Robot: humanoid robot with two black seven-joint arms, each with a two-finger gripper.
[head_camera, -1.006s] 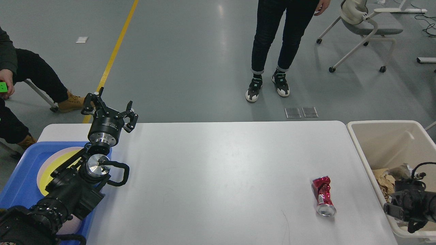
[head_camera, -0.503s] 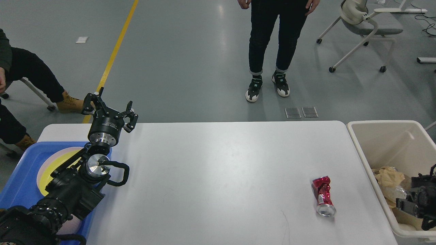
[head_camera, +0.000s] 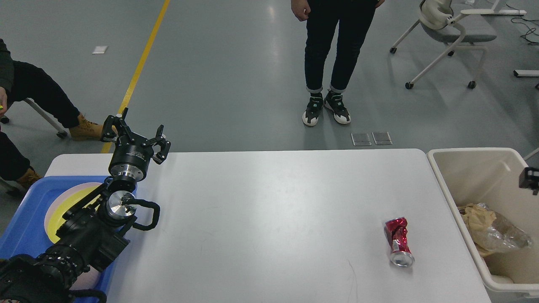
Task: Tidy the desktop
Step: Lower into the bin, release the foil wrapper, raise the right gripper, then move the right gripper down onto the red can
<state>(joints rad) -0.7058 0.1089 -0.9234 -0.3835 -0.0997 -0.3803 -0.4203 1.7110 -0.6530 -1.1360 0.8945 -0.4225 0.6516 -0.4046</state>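
Observation:
The white desktop (head_camera: 261, 219) fills the middle of the head view. A crushed red can (head_camera: 398, 243) lies on it near the right front, its open end toward me. My left gripper (head_camera: 135, 132) is raised over the desktop's far left edge, its fingers spread open and empty. Of my right arm only a small dark piece (head_camera: 529, 177) shows at the right edge, above the cream bin (head_camera: 442, 185). Its fingers cannot be told apart.
A blue tray (head_camera: 25, 219) with a yellow plate (head_camera: 69, 202) on a pink one sits under my left arm. In the bin lie crumpled brown paper (head_camera: 473, 216) and a clear plastic bottle (head_camera: 503, 237). One person stands beyond the table's far edge and another sits at the left.
My right arm has risen out of the bin and drawn back to the right edge, uncovering the paper and bottle. The standing person stepped slightly left. My left arm has not moved.

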